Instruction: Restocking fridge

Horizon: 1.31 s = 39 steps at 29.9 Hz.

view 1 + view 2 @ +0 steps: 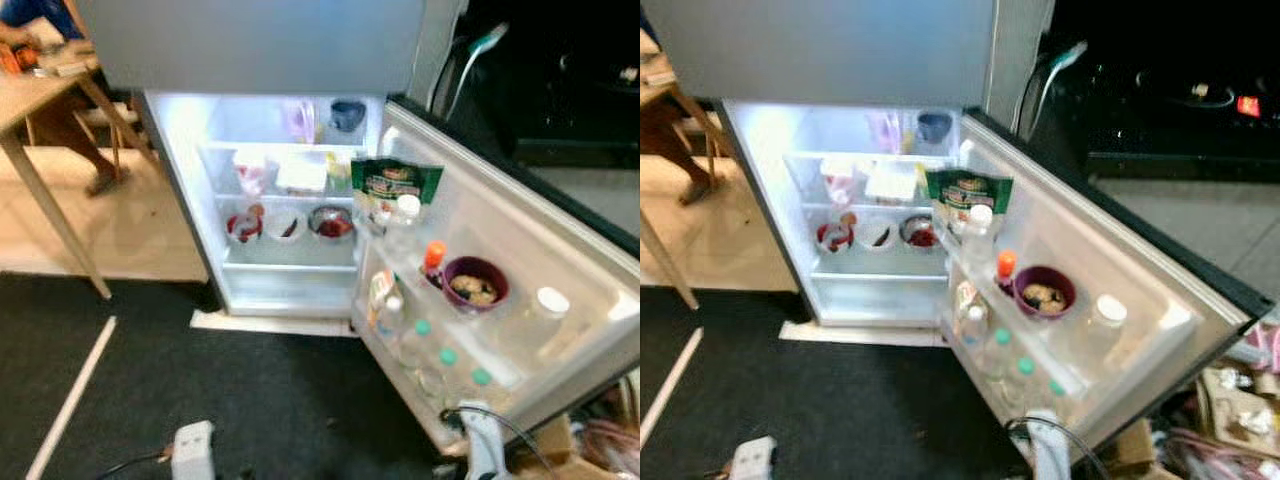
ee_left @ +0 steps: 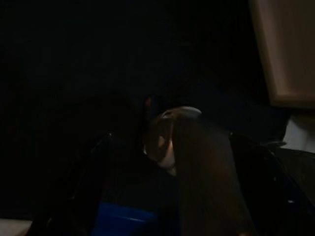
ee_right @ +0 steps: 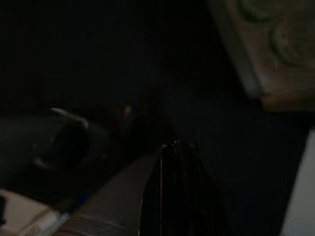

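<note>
**Two idle arms, fridge open**

Two arms hang idle in shade. Left gripper (image 2: 197,162): finger state cannot be determined. Right gripper (image 3: 172,187): fingers pressed together, nothing between them. The fridge (image 1: 250,45) stands ahead, its door (image 1: 560,250) swung wide to the right. Door shelf: purple bowl (image 1: 475,283), orange-capped bottle (image 1: 433,262), green packet (image 1: 395,185). Interior shelf: three small bowls (image 1: 290,224).

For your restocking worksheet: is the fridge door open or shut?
Open. The door is swung wide to the robot's right, showing lit shelves and its racks holding a purple bowl.
</note>
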Motion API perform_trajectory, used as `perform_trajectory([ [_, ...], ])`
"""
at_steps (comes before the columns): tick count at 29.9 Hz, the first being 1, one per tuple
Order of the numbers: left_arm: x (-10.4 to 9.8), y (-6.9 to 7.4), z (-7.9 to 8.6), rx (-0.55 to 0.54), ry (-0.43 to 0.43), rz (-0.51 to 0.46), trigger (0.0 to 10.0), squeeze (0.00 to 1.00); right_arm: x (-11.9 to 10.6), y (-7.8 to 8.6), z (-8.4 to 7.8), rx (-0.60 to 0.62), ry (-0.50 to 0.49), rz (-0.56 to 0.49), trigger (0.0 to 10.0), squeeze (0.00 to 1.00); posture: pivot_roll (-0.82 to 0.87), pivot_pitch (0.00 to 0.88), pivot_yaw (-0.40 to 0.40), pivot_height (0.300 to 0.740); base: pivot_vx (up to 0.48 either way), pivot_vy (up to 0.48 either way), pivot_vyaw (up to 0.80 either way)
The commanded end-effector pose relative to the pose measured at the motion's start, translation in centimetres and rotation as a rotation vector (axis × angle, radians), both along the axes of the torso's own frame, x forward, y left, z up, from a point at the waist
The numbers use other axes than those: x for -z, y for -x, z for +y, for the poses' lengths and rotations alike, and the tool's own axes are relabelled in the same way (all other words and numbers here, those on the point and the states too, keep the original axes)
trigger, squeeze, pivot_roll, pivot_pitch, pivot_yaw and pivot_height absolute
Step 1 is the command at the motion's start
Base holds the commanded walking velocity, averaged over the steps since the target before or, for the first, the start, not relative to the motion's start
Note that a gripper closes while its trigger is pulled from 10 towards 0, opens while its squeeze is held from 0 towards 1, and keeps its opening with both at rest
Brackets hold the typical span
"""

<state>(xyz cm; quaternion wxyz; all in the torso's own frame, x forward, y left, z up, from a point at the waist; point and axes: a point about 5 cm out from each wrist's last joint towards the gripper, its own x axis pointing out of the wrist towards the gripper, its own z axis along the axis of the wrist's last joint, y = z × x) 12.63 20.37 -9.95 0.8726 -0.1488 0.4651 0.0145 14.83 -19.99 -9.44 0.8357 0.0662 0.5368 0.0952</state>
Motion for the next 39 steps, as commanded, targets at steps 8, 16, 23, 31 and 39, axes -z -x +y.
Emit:
perform_trajectory([
  [8,0.3,0.7,0.0,-0.027,-0.009,0.039,10.0,0.00,0.5,1.4,-0.6,0.001,0.052,0.058,10.0,0.00,-0.06,0.000,-0.003,0.740,0.000,-0.360,0.00],
  [16,0.4,1.0,0.0,-0.014,-0.020,0.063,10.0,0.00,0.6,1.6,-0.7,-0.006,0.068,0.066,10.0,0.00,-0.06,0.000,-0.001,0.740,0.000,0.000,0.00],
  [23,0.5,0.9,0.0,-0.026,-0.019,0.080,10.0,0.00,0.5,1.5,-0.9,-0.005,0.091,0.065,10.0,0.00,-0.06,0.000,-0.001,0.740,-0.280,0.000,0.00],
  [31,0.5,0.9,0.0,-0.024,-0.021,0.082,10.0,0.00,0.4,1.3,-1.1,0.003,0.108,0.058,10.0,0.00,-0.06,0.000,-0.001,0.740,-0.424,0.000,0.00],
  [39,0.5,1.1,0.3,-0.021,-0.041,0.091,10.0,0.00,0.5,1.3,-0.9,0.006,0.099,0.059,10.0,0.00,-0.06,0.000,0.001,0.740,-0.217,0.000,0.00],
])
